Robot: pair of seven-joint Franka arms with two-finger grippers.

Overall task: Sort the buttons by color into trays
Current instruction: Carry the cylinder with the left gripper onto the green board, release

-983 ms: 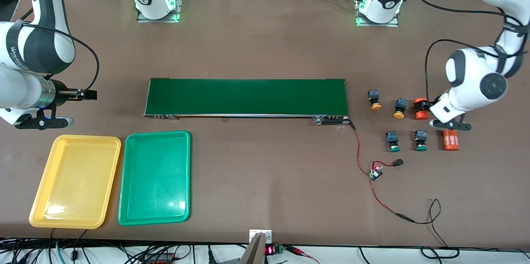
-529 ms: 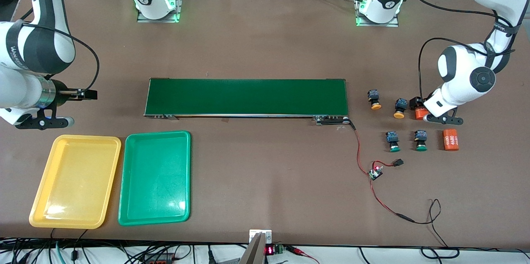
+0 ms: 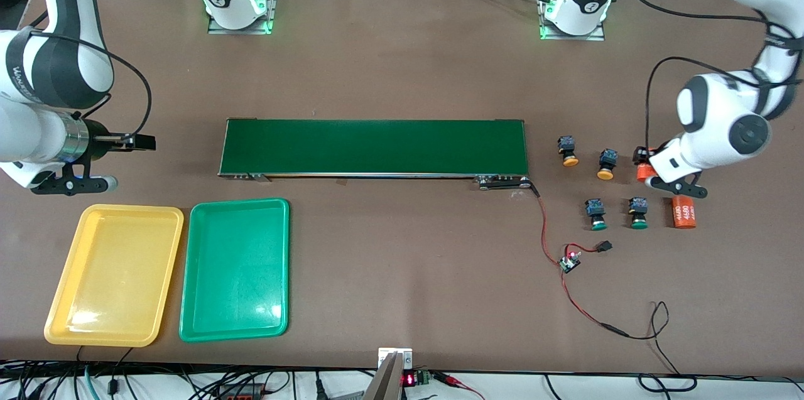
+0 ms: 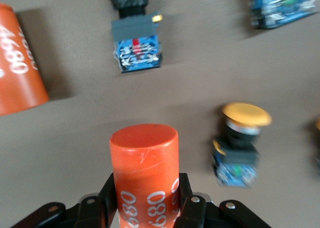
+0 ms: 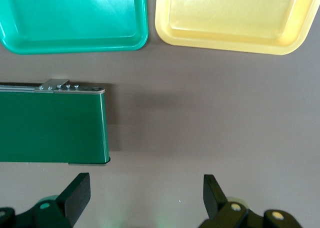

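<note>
Clearance at the left arm's end of the desk (image 3: 402, 61)

Four yellow- and green-capped push-button switches (image 3: 603, 183) crowd two orange printed cylinders (image 3: 684, 212); only narrow gaps between them.

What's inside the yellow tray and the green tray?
Nothing. The yellow tray and the green tray both show bare floors; no buttons are in them. The table under the trays is covered.

Your brown tabletop (image 3: 402, 67) carries a green conveyor belt (image 3: 374, 147) mid-table, yellow tray (image 3: 114, 274) and green tray (image 3: 235, 269) near the front edge, four buttons (image 3: 596, 211), a lying orange cylinder (image 3: 684, 212), red wiring (image 3: 568, 299).
</note>
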